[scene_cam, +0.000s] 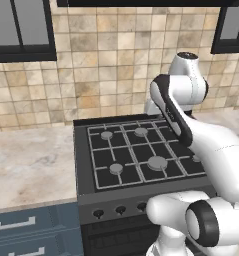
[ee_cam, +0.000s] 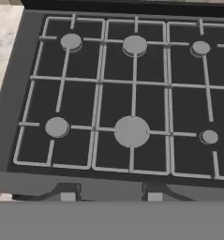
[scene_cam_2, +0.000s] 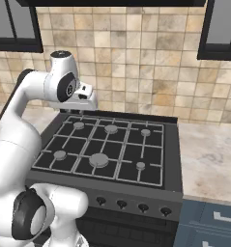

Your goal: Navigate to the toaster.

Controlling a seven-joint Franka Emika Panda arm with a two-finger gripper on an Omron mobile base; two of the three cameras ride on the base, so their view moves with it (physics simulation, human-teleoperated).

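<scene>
The base is parked square in front of the stove (scene_cam: 136,155), whose 6 burners sit under grey grates. The arm is folded high and tucked in, probably to keep clear while driving, so the end effector (ee_cam: 111,197) hangs over the stove's front edge looking down. Its 2 tips stand apart with nothing between them. No toaster is on either stretch of table (scene_cam_2: 211,154) here, so it must lie elsewhere.
</scene>
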